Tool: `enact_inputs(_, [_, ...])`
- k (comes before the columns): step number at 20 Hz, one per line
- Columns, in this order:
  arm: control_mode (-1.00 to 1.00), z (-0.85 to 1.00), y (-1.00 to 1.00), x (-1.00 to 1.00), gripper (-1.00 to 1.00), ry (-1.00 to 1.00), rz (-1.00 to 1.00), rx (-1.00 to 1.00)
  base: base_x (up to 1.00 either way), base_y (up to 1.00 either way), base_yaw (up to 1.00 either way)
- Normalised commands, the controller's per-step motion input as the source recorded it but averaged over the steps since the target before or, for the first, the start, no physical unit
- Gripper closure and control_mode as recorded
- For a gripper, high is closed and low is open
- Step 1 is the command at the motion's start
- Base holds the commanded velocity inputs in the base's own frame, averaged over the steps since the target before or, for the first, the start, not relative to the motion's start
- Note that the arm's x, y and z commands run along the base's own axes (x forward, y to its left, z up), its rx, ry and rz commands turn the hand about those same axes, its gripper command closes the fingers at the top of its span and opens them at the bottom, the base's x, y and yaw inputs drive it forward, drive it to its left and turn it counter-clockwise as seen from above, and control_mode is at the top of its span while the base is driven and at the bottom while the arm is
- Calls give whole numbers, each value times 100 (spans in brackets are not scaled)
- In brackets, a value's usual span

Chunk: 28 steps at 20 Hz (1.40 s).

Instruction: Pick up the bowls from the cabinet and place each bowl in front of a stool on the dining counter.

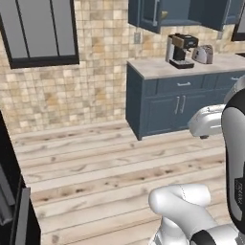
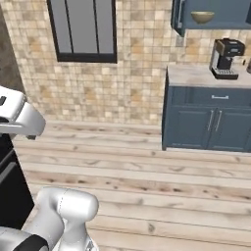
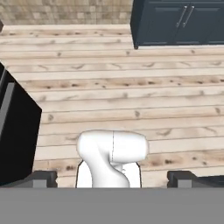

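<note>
Plank floor (image 3: 131,87) and tan tiled wall (image 1: 95,81) all around here, a kitchen corner spreading out ahead of the robot. The gripper (image 3: 112,177) is hanging over the floor in the hand view, pointing down, its two dark fingertips (image 3: 43,178) standing wide apart at the bottom edge, released and grasping nothing. Beyond it, bare boards are running up to the blue base cabinets (image 3: 179,22) with their paired grey handles. A black unit (image 3: 15,131) is sitting at the left of that view, near the gripper.

Looking outward from the base views, the table (image 2: 201,76) with a stone top is carrying a coffee machine (image 2: 226,58), and in the left base view a toaster (image 1: 203,54) is standing just beside it. Above the table, the cabinet (image 2: 211,14) is showing its open shelf, and the olive bowl (image 2: 202,17) is sitting upright on it, well apart from the gripper. I cannot tell where the second bowl is. A dark-framed window (image 2: 83,29) is set in the wall to the left of the cabinet.
</note>
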Motion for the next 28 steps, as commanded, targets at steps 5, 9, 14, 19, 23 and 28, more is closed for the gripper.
enact_inputs(5, [100,0,0,0,-100,0,0,0,100,-4,0])
enact_inputs(9, [100,0,0,0,-100,0,0,0,100,0,0])
enact_inputs(14, [100,0,0,0,-100,0,0,0,100,-2,0])
enact_inputs(19, [100,0,0,0,-100,0,0,0,100,-22,1])
enact_inputs(23, [100,0,0,0,-100,0,0,0,61,-90,6])
enact_inputs(28, [100,0,0,0,-100,0,0,0,6,-100,6])
